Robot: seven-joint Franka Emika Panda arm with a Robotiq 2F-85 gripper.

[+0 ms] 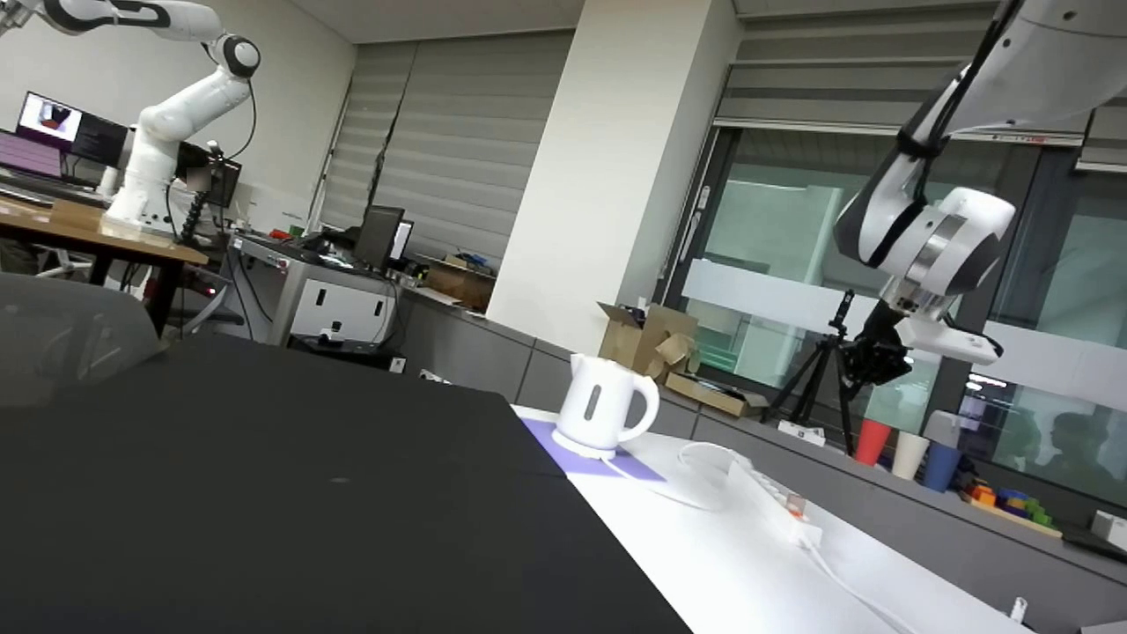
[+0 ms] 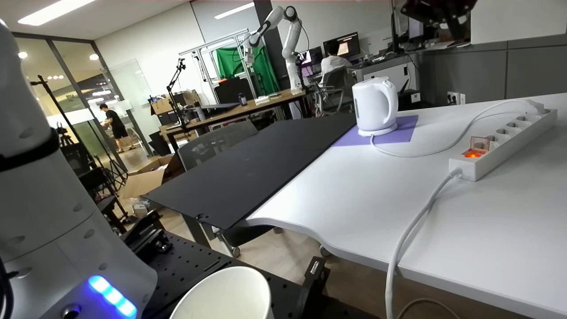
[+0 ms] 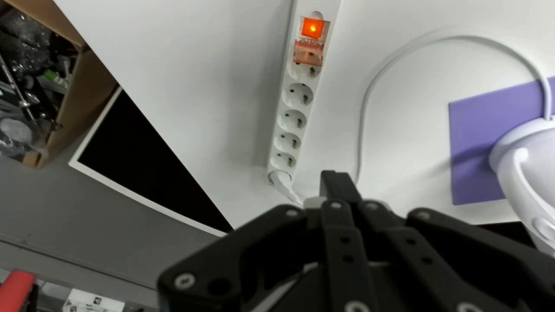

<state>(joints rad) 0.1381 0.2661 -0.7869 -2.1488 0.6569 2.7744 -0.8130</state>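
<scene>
Nearest the wrist camera, our pincer (image 3: 340, 184) hangs with its two fingers pressed together, as narrow as can be, and we see nothing gripped between them. To work well from here, we judge it best to keep the tips together, travel slowly, and stay high until we are lined up from above, since a low sideways sweep could snag the loose cord (image 3: 547, 104) and drag the kettle (image 2: 374, 106) with it. We would also mind the see-through cover (image 3: 308, 53), which stands raised beside the lit orange switch (image 3: 312, 28) and, we think, would be easy to knock. As for where things lie, the power strip (image 3: 295, 107) rests on the white table (image 2: 354, 199), below the pincer and apart from it in both exterior views; in the wrist view its plugged end points toward the tips, while the switch sits at the far end. Off to the right in that view, the kettle stands upright on a purple mat (image 3: 472, 143), its cord looping over the table between mat and strip and then running out of our sight behind the fingers.
</scene>
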